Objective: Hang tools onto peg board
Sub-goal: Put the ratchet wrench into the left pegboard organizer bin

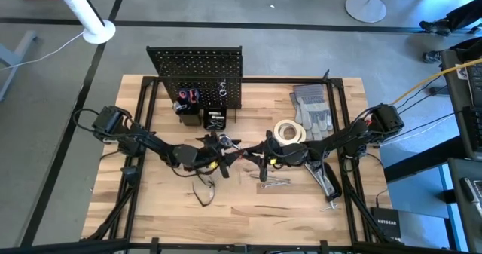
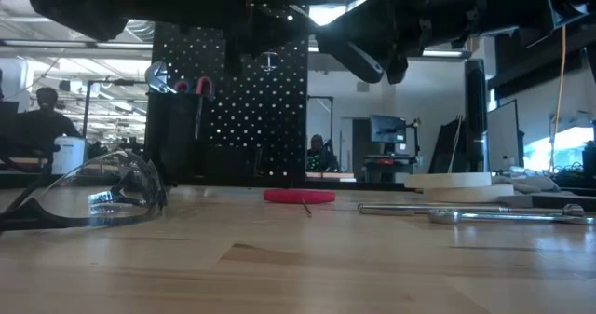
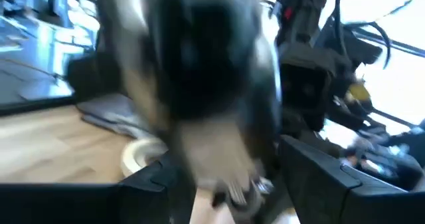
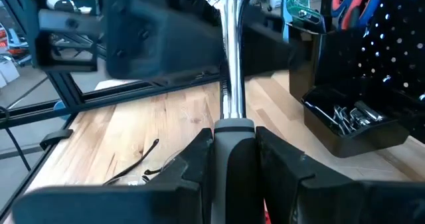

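Wood table (image 1: 248,216), glasses (image 2: 88,195), tape (image 1: 288,132); desks behind.

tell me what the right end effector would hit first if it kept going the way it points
Most likely the left end effector. The right end effector, shut on a silver tool, points across the table at it, and the left arm fills the right wrist view just past the tool; depth is unclear.

The peg board (image 1: 197,65) is black, dotted with rows of small holes; red handles (image 1: 186,97) show in its left bin. The table (image 1: 166,209) is pale striped wood. The tape roll (image 1: 288,132) is cream white, the gloves (image 1: 312,108) grey. A red-handled tool (image 2: 298,197) lies mid-table, beside clear safety glasses (image 2: 93,195) with dark arms.
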`<state>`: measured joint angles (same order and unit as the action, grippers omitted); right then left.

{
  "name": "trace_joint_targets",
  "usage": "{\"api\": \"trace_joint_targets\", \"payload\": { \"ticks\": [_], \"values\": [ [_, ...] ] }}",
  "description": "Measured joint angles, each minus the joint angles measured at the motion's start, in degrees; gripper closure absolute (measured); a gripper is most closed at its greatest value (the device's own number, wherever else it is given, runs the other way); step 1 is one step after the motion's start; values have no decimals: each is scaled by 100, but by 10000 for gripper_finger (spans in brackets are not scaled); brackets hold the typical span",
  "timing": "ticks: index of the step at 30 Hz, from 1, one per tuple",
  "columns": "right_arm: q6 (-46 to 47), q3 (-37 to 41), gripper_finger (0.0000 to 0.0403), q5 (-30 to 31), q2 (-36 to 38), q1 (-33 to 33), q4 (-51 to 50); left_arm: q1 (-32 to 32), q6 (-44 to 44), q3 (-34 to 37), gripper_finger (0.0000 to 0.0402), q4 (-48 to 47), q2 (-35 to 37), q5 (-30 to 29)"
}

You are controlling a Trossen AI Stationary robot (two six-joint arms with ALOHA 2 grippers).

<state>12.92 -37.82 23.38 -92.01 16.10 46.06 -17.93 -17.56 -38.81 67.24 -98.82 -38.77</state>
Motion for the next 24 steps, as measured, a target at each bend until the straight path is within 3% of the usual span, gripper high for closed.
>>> {"api": "trace_joint_targets", "payload": {
  "ticks": [4, 7, 11, 14, 18, 20, 24],
  "values": [
    [-73, 0, 314, 0, 0, 2, 2, -22, 120, -11, 234, 168, 8, -555],
    [-126, 0, 314, 0, 0, 4, 6, -48, 125, -11, 262, 162, 8, -659],
    [-137, 0, 314, -1, 0, 4, 21, -65, 127, -11, 321, 146, 10, -650],
    [-250, -5, 314, -133, 0, -2, 1, -84, 180, -29, 370, 264, 16, -285],
    [-197, -11, 314, -174, 0, 4, -4, -83, 221, -24, 370, 265, 20, -156],
    [-147, -11, 291, -169, 0, -1, 1, -83, 388, -21, 370, 201, 79, -174],
    [-66, -11, 185, -302, 185, 6, -238, -225, 1136, 14, 370, -202, 417, -451]
  ]
}}
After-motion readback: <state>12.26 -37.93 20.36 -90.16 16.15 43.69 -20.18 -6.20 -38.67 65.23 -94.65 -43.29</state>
